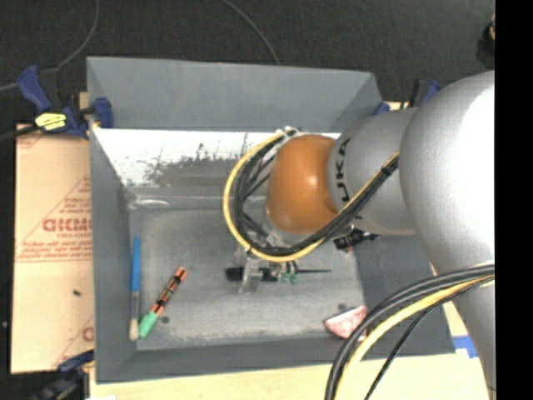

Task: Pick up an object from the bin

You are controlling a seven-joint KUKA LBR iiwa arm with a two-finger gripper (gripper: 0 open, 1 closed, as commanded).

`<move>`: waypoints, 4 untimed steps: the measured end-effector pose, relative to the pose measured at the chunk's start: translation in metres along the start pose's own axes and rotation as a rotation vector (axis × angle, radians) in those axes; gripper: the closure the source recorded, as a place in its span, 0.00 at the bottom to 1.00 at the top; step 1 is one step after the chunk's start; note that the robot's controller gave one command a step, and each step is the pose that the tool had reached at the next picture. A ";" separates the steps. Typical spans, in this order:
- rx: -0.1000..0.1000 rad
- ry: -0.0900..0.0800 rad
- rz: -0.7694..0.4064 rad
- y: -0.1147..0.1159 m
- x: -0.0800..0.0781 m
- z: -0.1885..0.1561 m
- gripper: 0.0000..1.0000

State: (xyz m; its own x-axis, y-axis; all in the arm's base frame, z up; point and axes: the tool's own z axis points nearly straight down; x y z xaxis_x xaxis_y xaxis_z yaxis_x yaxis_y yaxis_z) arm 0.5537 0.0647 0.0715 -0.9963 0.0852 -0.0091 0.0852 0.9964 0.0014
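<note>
Hand position: low inside the bin, close to the grey floor and roughly at its centre, beneath the orange cover of the wrist. Hand state: whether it is released or clenched cannot be told, because the wrist and its cable loops hide most of it; no object is seen grasped. Contents, left to right: a blue pen lies along the left wall, running near to far. Just beside it, toward the near left corner, an orange-and-black marker with a green end lies at a slant, well apart from the hand. Next comes the hand itself. Touching or just beside its right side is a small green piece, with a thin dark stick pointing right along the floor. Whether these two are one object, and of what kind, is too small to tell. Farthest right, at the near right corner, a pink object rests at the foot of the wall, apart from the hand. Task status, as a judgement: the hand is at floor level, so the approach stage appears complete, and the small green piece is the nearest candidate. The pick itself is not confirmed, since every object lies on the floor. Remaining steps: secure a grasp on one object, then raise it clear of the bin.
</note>
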 end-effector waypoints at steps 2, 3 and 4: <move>0.000 -0.002 0.001 0.000 0.000 -0.003 1.00; 0.001 0.007 0.001 -0.001 0.002 -0.013 1.00; 0.001 0.009 0.002 -0.001 0.002 -0.037 1.00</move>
State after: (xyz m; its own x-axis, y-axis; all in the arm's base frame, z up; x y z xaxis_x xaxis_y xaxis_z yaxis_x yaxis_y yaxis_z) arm 0.5509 0.0641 0.1084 -0.9962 0.0871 -0.0003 0.0871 0.9962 0.0000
